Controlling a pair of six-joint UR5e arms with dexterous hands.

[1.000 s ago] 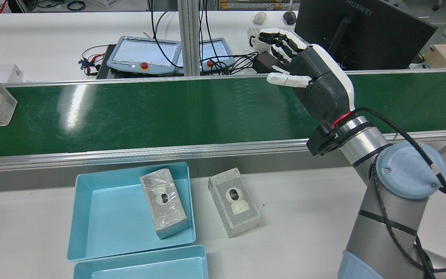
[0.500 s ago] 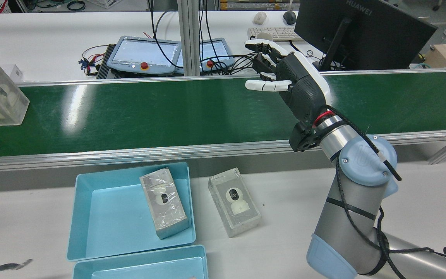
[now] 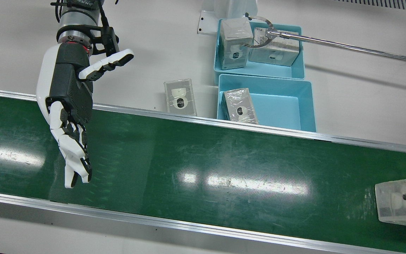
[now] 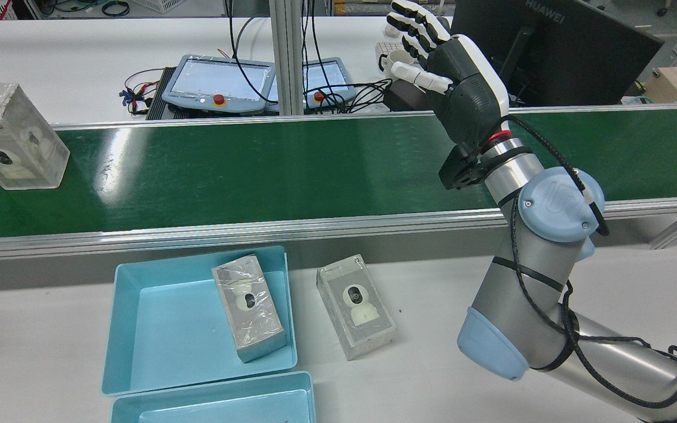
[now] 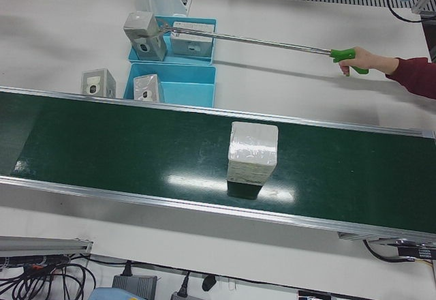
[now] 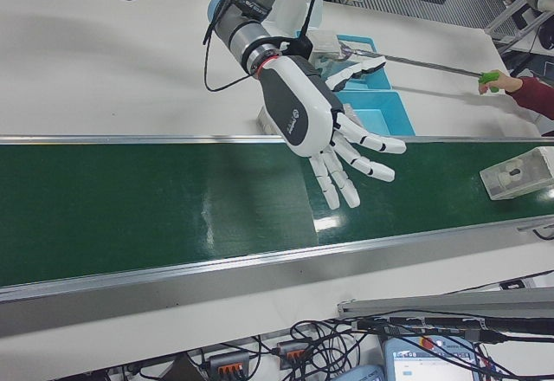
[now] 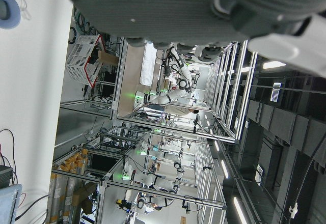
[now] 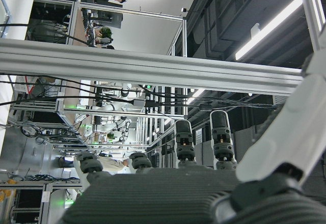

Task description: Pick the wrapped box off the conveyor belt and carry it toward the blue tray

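Resting on the white worktop nearest the robot, the blue tray holds one wrapped carton; a second carton lies just right of it. Beyond, the green conveyor belt carries the wrapped box at its far left end. The right robot hand hovers above the belt's right portion, fingers spread, holding nothing, well apart from the box.
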